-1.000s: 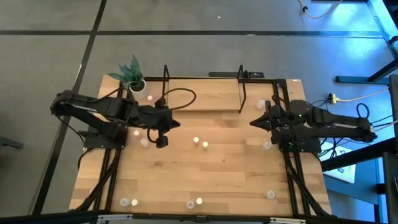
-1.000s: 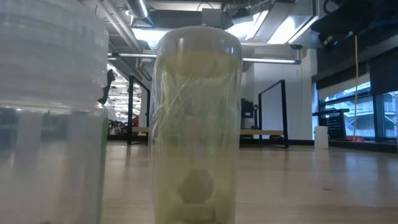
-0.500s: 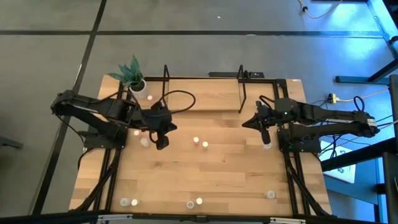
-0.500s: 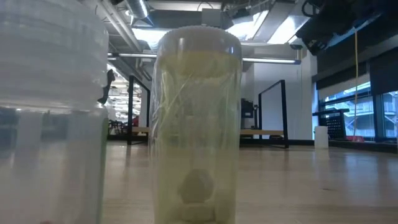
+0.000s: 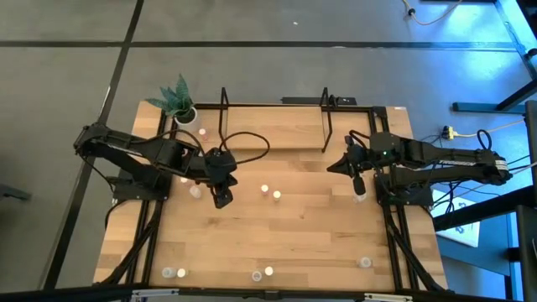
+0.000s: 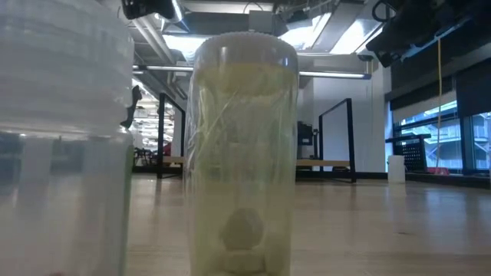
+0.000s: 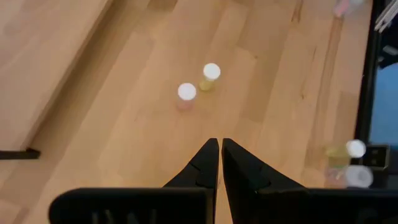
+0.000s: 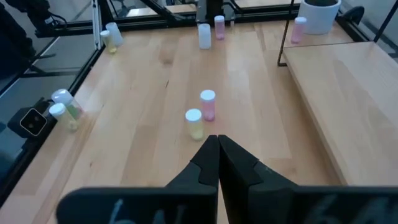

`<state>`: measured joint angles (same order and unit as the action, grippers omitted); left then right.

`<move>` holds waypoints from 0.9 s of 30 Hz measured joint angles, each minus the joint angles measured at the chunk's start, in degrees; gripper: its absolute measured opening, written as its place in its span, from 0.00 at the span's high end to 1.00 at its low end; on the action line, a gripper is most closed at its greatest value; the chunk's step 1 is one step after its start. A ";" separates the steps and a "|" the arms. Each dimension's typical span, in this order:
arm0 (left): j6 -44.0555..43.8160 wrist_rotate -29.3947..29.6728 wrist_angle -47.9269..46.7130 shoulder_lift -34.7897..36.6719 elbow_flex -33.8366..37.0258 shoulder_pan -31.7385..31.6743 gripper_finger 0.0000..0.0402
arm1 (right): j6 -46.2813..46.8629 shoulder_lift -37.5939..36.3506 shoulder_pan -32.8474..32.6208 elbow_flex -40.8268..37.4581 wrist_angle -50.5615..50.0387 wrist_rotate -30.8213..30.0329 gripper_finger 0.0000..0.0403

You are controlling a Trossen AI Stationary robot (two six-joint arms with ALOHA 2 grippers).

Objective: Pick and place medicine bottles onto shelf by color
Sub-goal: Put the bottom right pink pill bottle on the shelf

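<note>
Pale matt wooden table [image 5: 294,235], black metal-rod shelf [image 5: 277,134], seemingly translucent plastic medicine bottles [image 8: 201,115].

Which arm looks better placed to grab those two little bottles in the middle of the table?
Probably the left: the left gripper, shut, hovers nearer the two middle bottles than the right gripper.

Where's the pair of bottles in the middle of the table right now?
In the high view, the two bottles stand side by side mid-table, between the left gripper and right gripper.
</note>
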<state>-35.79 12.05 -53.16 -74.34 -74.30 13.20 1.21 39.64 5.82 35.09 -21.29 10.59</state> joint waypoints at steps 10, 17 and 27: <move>-1.18 0.92 -0.01 -0.30 0.00 -0.05 0.97 | -0.01 0.00 0.00 0.00 0.03 0.00 0.99; -2.73 1.09 0.01 -0.31 0.00 -0.05 0.97 | 0.00 0.00 0.00 0.00 0.05 0.00 0.99; -15.30 6.92 -2.18 -0.29 0.00 -0.05 0.97 | -0.02 0.00 0.00 -0.02 0.05 -0.02 0.99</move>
<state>-51.09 18.98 -55.34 -74.63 -74.30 13.15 1.20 39.64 5.82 35.07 -21.23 10.57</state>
